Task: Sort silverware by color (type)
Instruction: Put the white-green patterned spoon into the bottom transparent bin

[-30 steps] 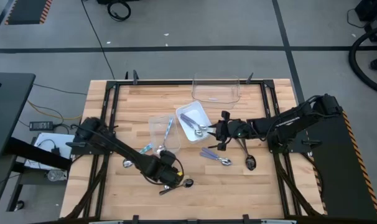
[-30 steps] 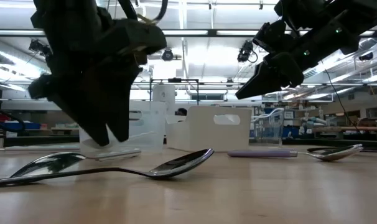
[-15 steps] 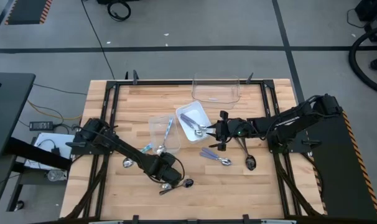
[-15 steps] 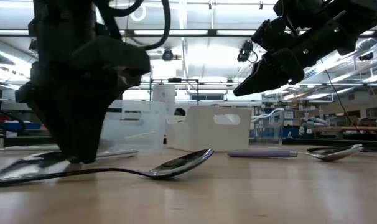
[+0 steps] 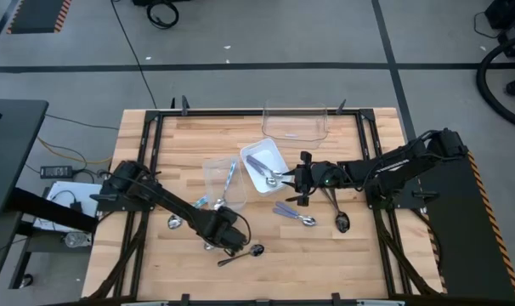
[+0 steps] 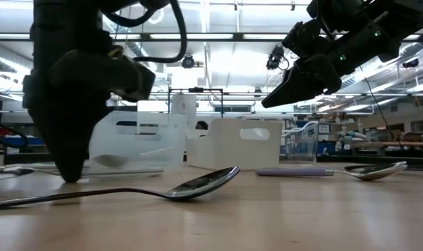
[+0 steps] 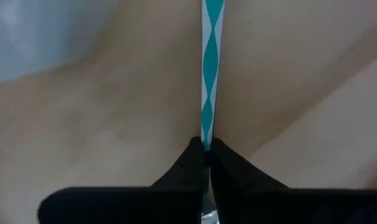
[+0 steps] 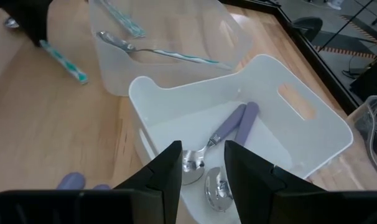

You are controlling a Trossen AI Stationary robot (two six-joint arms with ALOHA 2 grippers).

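Note:
My left gripper [image 5: 217, 235] points down at the table near its front and is shut on a spoon with a teal-and-white handle [image 7: 208, 68]. In the low view it stands at the left [image 6: 69, 174], behind a dark spoon [image 6: 176, 189] that lies flat on the wood. My right gripper [image 8: 201, 171] is open and empty above the right side of the white bin [image 5: 264, 166], which holds purple-handled spoons [image 8: 229, 127]. A clear tub [image 8: 170, 37] holds a teal-handled spoon. My left gripper pinches the teal-and-white handle [image 7: 207, 134] between its two fingertips, which stand on either side of it, across its length. The fingers come from above, pointing down. The handle runs on past the fingertips low over the wood; whether it is lifted clear cannot be told.
Loose on the table are two purple-handled spoons [image 5: 291, 212], black spoons [image 5: 341, 221], a shiny spoon head [image 5: 174, 223] and a teal-handled spoon [image 8: 63, 62] beside the clear tub. A larger clear container [image 5: 294, 123] stands at the far edge.
My left gripper has gone a little toward the table's left edge, away from the dark spoon. The shiny spoon that lay beside the dark one has gone along the table with it. The dark spoon has stayed in place.

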